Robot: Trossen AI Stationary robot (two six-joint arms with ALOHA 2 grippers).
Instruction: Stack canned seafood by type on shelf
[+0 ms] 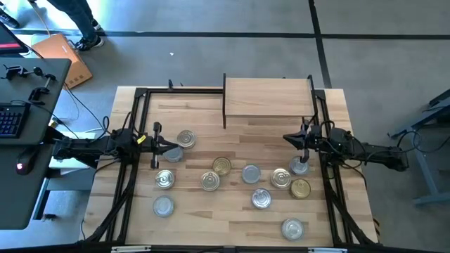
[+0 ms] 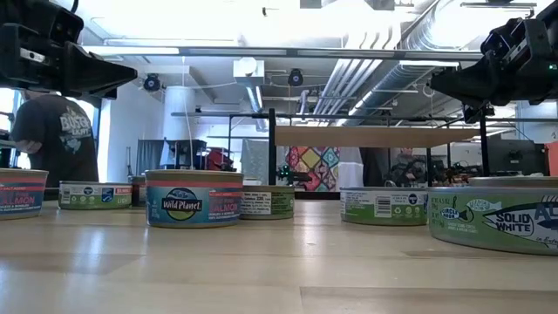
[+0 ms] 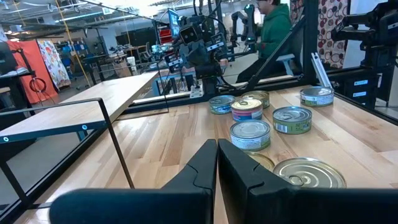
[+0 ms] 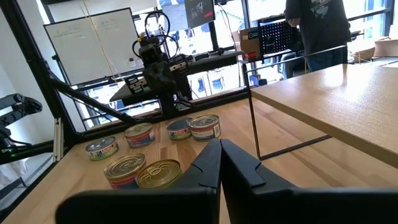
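Several round tins of canned seafood stand flat on the butcher-block table, spread across its near half, from one at the left to one near the front right. The shelf, light wood on thin black legs, stands at the far edge with nothing on it. My left gripper hovers shut and level at the table's left, pointing right above a tin. My right gripper hovers shut and level at the right, pointing left. Both are clear of the tins.
Black frame rails run along both sides of the table. A desk with a keyboard stands off the left edge. People stand in the room beyond the table. Bare wood lies between the tins and the shelf.
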